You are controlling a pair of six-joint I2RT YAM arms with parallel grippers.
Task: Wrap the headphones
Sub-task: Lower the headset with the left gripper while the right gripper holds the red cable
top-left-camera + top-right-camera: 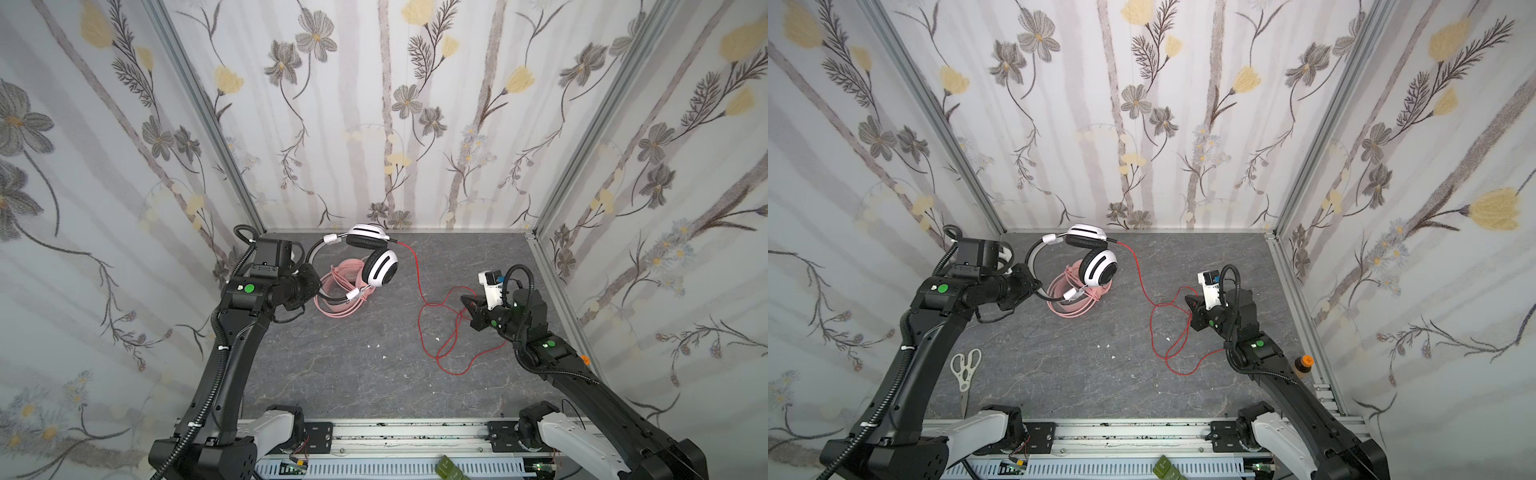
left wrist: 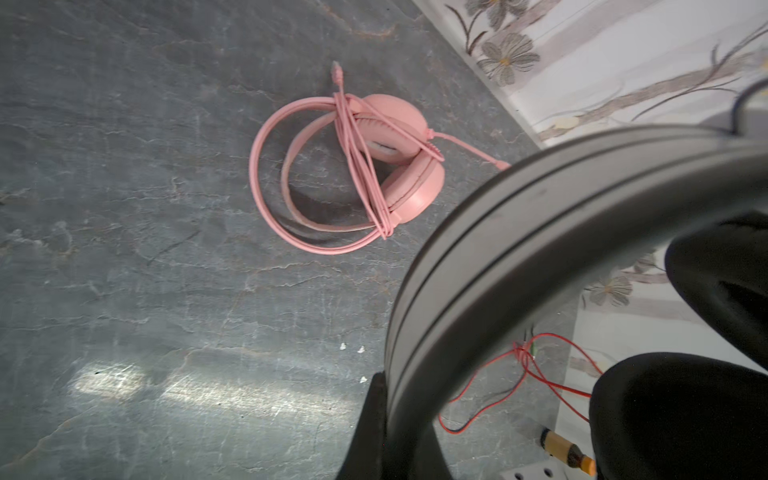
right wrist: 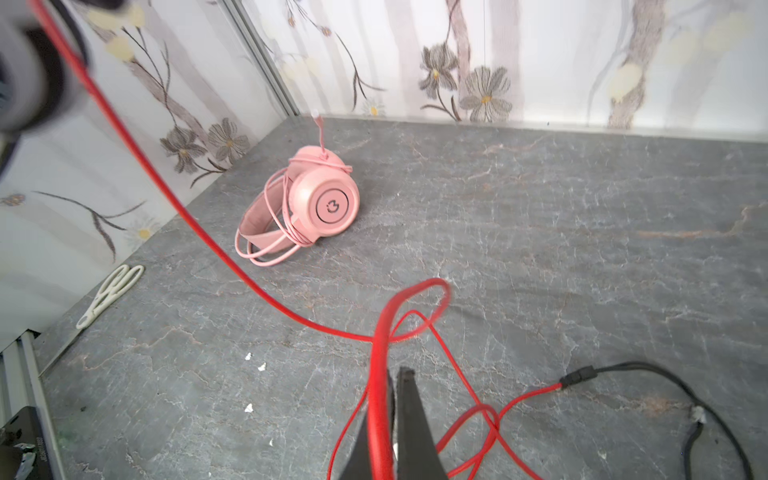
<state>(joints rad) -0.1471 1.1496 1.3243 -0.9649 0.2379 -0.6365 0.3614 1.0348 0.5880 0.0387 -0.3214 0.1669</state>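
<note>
White-and-black headphones (image 1: pixel 380 268) hang above the surface (image 1: pixel 332 374), left of centre and toward the top of the floor area in both top views. Their upper ear cup is close to the back wall's bottom edge. The left fingers (image 2: pixel 370 424) are clamped shut on the headband, which fills the lower right of the left wrist view.

The red cable (image 1: pixel 417 270) runs from the upper cup down to the right. It drops into loose overlapping loops on the surface at centre right. The right fingers (image 3: pixel 411 415) are pinched closed on a strand of it, well above the surface and just left of the right wall. In the right wrist view the cable joins a black lead (image 3: pixel 665 374) at lower right.

Pink headphones (image 2: pixel 399 166) lie on the surface under and just left of the held pair, with their own cable wound around them. They sit near the back left corner.

Between the two arms a broad stretch of gray surface reaches down to the front rail, carrying only a few white scraps (image 1: pixel 374 345). White-handled scissors (image 1: pixel 966 365) lie along the left edge beside the left arm. A small orange-capped bottle (image 1: pixel 1304 363) stands at the right edge, close to the right arm.
</note>
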